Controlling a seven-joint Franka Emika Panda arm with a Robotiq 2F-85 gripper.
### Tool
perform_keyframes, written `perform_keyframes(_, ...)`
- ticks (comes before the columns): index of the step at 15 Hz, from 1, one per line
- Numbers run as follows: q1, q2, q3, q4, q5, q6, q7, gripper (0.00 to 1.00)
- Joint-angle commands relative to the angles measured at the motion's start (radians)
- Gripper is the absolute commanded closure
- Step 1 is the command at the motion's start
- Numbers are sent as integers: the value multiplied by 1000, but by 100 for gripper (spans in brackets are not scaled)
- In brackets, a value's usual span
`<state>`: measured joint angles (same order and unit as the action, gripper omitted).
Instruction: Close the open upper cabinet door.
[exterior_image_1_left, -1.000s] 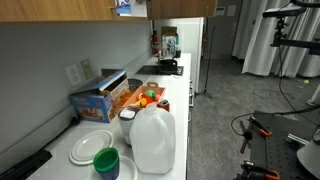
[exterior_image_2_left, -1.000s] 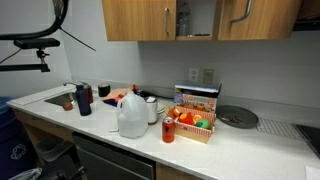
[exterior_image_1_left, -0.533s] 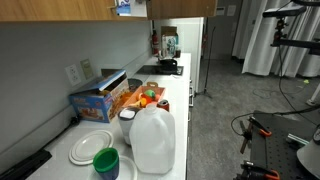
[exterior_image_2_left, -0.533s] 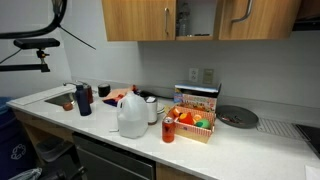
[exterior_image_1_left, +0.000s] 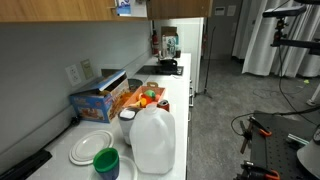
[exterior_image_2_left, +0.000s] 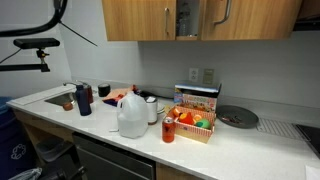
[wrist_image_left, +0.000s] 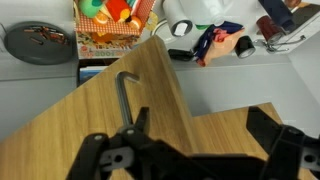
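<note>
The upper cabinet door (exterior_image_2_left: 245, 14) is a light-brown wooden panel with a silver bar handle (exterior_image_2_left: 224, 10). It stands partly open, leaving a narrow gap (exterior_image_2_left: 186, 18) into the cabinet. It also shows at the top of an exterior view (exterior_image_1_left: 180, 8). In the wrist view the door (wrist_image_left: 90, 125) fills the lower frame and its handle (wrist_image_left: 122, 95) runs just left of my gripper (wrist_image_left: 200, 125). The gripper is open and empty, its black fingers spread right at the door's face. Contact cannot be told. The gripper does not show in either exterior view.
On the counter (exterior_image_2_left: 250, 145) below stand a milk jug (exterior_image_2_left: 132, 112), an open box of fruit (exterior_image_2_left: 195, 118), a dark plate (exterior_image_2_left: 237, 117) and a dark bottle (exterior_image_2_left: 83, 99) by the sink (exterior_image_2_left: 55, 97). White plates (exterior_image_1_left: 92, 146) lie at the near end.
The cabinet door has swung toward shut. Its handle moved left and the visible opening narrowed to a slim gap.
</note>
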<state>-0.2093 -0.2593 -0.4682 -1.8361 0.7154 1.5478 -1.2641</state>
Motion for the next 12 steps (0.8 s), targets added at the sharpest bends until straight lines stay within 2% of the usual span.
perform_keyframes(1, 4, 55, 23, 7, 68, -2, -62, 0)
perform_keyframes(5, 2, 67, 51, -1, 95, -17, -93, 0)
perform_keyframes(12, 5, 85, 110, -8, 145, 29, -179, 0)
